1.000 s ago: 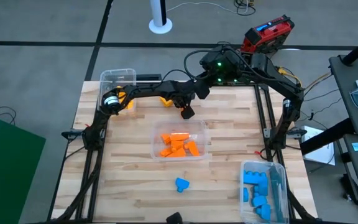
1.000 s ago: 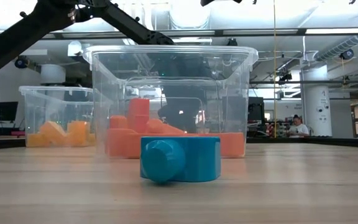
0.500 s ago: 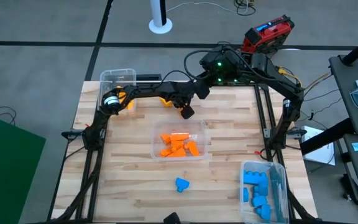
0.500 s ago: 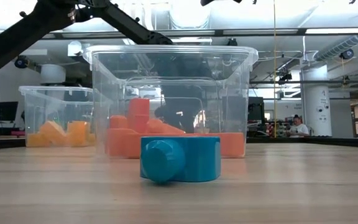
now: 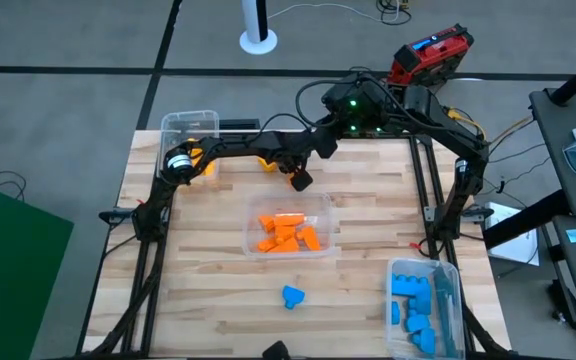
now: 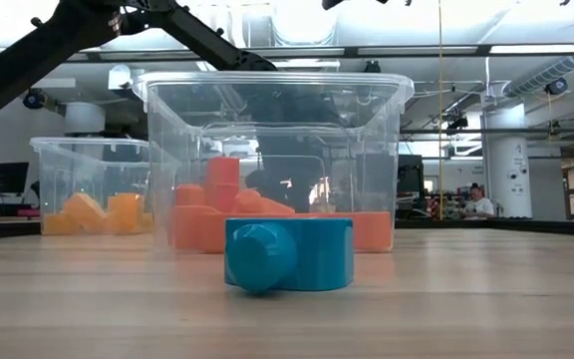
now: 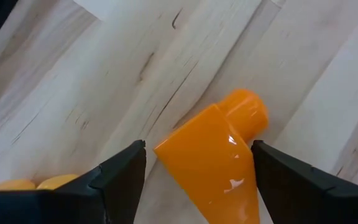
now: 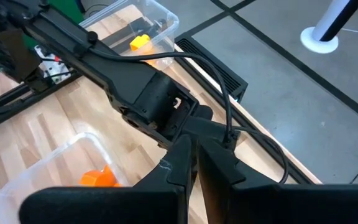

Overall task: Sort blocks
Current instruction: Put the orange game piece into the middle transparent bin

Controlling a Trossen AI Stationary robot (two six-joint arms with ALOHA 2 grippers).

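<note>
My left gripper [image 7: 197, 180] hangs open over the table's far middle [image 5: 301, 180], pointing down. Between its fingers an orange-yellow block [image 7: 219, 152] with a round stud lies on the wood. A yellow block [image 5: 266, 160] lies just to the left of it, beside the arm. A blue block [image 5: 291, 296] [image 6: 289, 255] lies on its side near the front edge. Orange blocks [image 5: 288, 235] fill the middle bin. My right gripper [image 8: 194, 163] is shut on nothing, folded back at the far edge [image 5: 323, 143]. My left gripper has one finger [image 7: 120, 177] on each side of the orange-yellow block, coming from above. I cannot tell whether the fingers touch its sides [image 7: 166, 152]. The block lies flat on the table.
A clear bin [image 5: 190, 135] with yellow blocks stands at the far left corner. A clear bin [image 5: 423, 310] with blue blocks stands at the near right corner. The middle bin [image 5: 290, 228] stands just in front of my left gripper. Bare wood lies at the near left.
</note>
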